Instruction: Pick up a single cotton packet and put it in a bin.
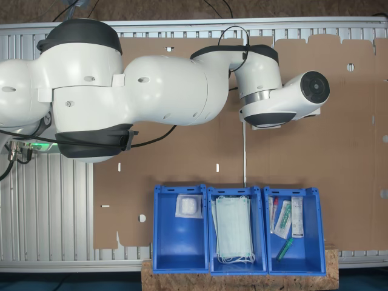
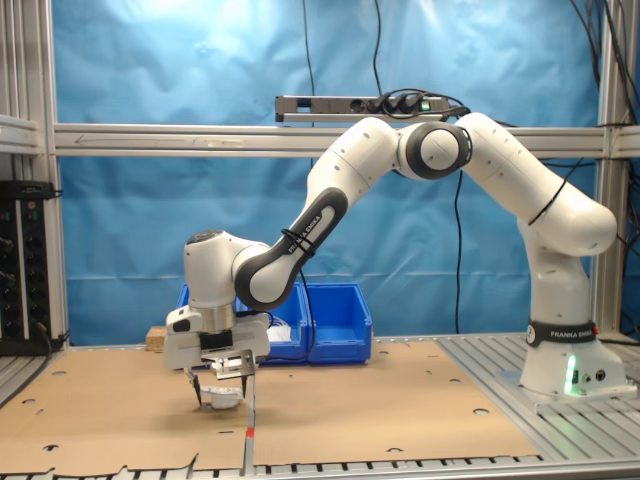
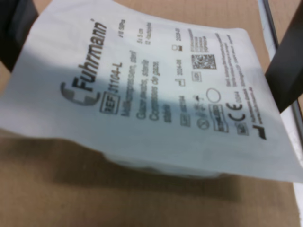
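My gripper (image 2: 222,388) is open around a white cotton packet (image 2: 226,397), which rests on the brown cardboard. In the wrist view the packet (image 3: 151,99) has dark print on it and casts a shadow on the cardboard, with a dark finger (image 3: 16,33) at each side. Three blue bins stand in a row. The bin (image 1: 156,242) at the first exterior view's left holds another white cotton packet (image 1: 188,207). In the second exterior view the bins (image 2: 340,318) stand well behind the gripper.
The middle bin (image 1: 210,242) holds pale green face masks (image 1: 233,230), and the third bin (image 1: 319,242) holds thin green-and-white packets (image 1: 282,221). A thin pale strip (image 2: 248,430) lies on the cardboard beside the gripper. The arm's base (image 2: 560,370) stands at the second exterior view's right.
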